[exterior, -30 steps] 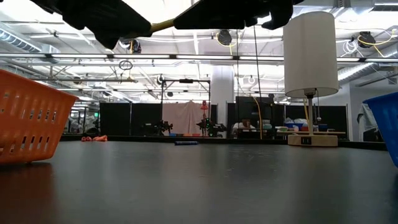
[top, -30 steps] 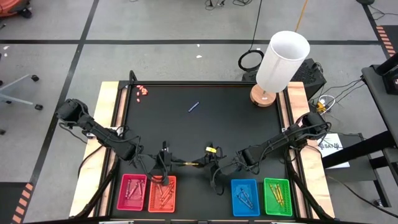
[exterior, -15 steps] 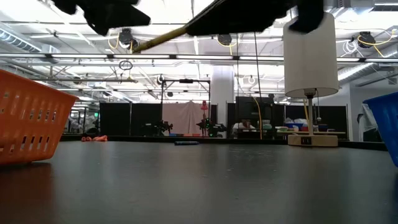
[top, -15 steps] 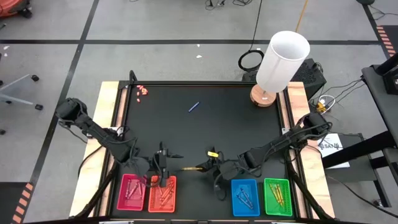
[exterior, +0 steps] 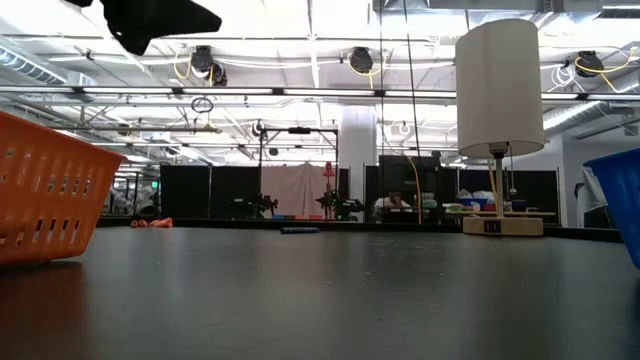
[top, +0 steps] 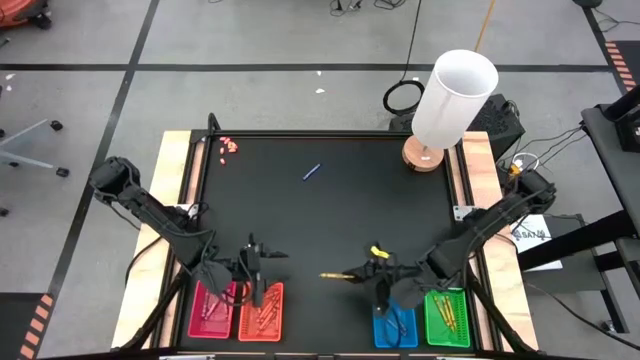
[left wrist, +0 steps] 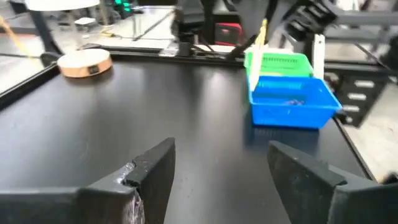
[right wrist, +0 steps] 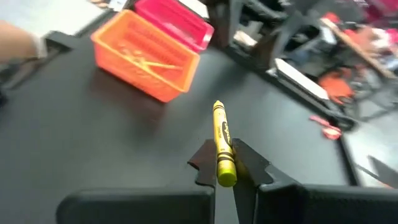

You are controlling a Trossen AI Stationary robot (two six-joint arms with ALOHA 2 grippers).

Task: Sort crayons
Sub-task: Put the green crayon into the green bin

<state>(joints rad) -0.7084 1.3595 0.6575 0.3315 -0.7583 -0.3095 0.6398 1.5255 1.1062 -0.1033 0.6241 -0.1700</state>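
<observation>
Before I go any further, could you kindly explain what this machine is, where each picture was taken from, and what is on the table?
This is a robot with two dark arms at a black table. One picture looks straight down, one looks level across the tabletop, and two come from cameras on the arms' wrists. Along the near edge stand four trays: pink tray, orange tray, blue tray and green tray, with crayons in them. A blue crayon lies alone toward the far side, near a lamp. The right gripper, close to the blue tray, has its jaws shut on a yellow crayon. The left gripper, above the pink and orange trays, is open and holds nothing.
</observation>
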